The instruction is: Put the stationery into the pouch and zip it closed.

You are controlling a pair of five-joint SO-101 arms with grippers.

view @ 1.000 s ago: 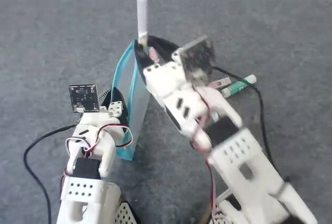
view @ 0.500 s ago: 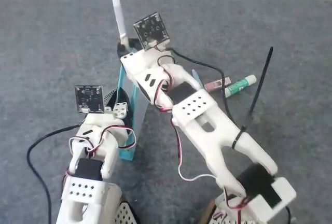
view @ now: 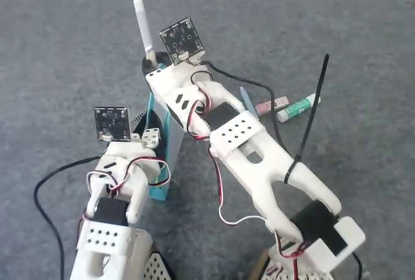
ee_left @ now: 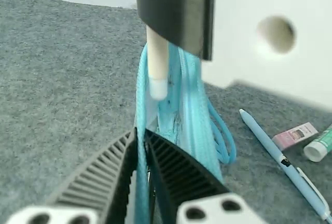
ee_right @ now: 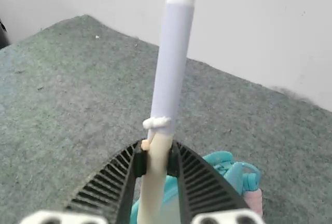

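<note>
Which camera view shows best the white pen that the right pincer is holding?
The right wrist view: the white pen rises up close from the right pincer, clamped low on its barrel. The high view shows it small, above the arm. The left wrist view shows its lower end at the pouch, partly behind a black jaw.

The left arm [view: 115, 189] sits at 7 o'clock in the high view, with its forearm pointing towards 12. Its hand [ee_left: 139, 137] is clamped on the rim of the pouch [ee_left: 192, 110], the fingers nearly touching. The right arm [view: 253, 153] stretches from 5 o'clock towards 11, well extended. Its hand [ee_right: 155, 151] sits at the far end, fingers pinched on a pen [ee_right: 174, 63] held near upright.
</note>
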